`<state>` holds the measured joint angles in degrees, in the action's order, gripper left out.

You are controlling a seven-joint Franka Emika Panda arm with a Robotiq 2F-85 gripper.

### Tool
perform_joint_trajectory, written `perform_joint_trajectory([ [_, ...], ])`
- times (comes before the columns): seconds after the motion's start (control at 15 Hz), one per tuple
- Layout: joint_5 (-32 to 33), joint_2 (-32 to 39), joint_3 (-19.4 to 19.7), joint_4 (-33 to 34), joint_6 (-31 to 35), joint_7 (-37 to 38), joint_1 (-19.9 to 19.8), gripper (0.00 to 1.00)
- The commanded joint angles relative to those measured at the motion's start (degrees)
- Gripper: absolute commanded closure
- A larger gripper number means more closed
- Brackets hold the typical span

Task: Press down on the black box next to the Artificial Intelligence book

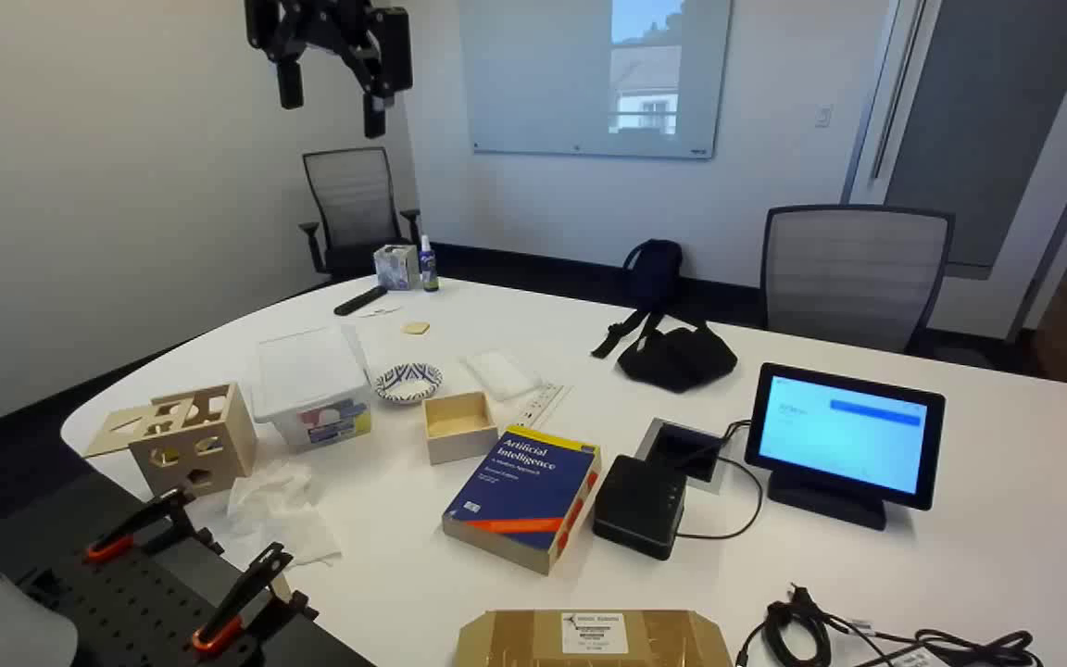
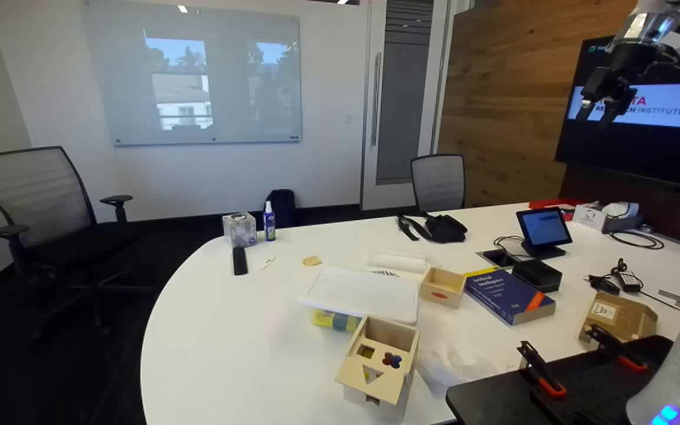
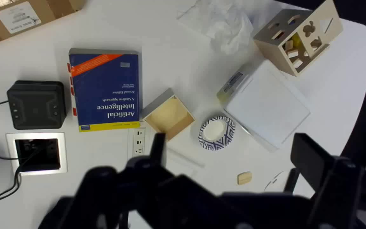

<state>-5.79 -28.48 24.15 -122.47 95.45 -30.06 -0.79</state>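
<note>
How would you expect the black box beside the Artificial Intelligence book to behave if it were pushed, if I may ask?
The black box is probably stiff, as it looks hard-cased. It seems unlikely to tip, sitting low and broad on the table. The cable at its side may limit how far it slides.

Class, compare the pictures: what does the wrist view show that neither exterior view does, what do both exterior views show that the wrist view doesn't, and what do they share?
Only the wrist view: the Artificial Intelligence book seen from overhead, its title upside down; I can make out no object unique to it.

Only the exterior views: whiteboard, mesh chairs, door, spray bottle.

All share: that book, the black box beside it, a small wooden box, a lidded plastic tub and the open tool.
</note>
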Motion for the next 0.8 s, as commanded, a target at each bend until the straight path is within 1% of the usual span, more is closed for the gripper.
perform_joint_trajectory([
  [0.0, -0.9, 0.5, -1.6, 0.2, -0.2, -0.9, -2.1, 0.0],
  [0.13, -2.1, 3.3, -1.1, 1.3, 0.9, -0.7, -2.1, 0.0],
  [0.4, -6.6, 12.5, 0.7, 5.8, 1.6, -1.5, -2.4, 0.0],
  [0.6, -10.6, 20.9, 0.9, 10.5, 3.1, -2.3, -3.9, 0.0],
  [0.73, -12.8, 26.8, 0.2, 14.6, 4.4, -1.8, -5.9, 0.0],
])
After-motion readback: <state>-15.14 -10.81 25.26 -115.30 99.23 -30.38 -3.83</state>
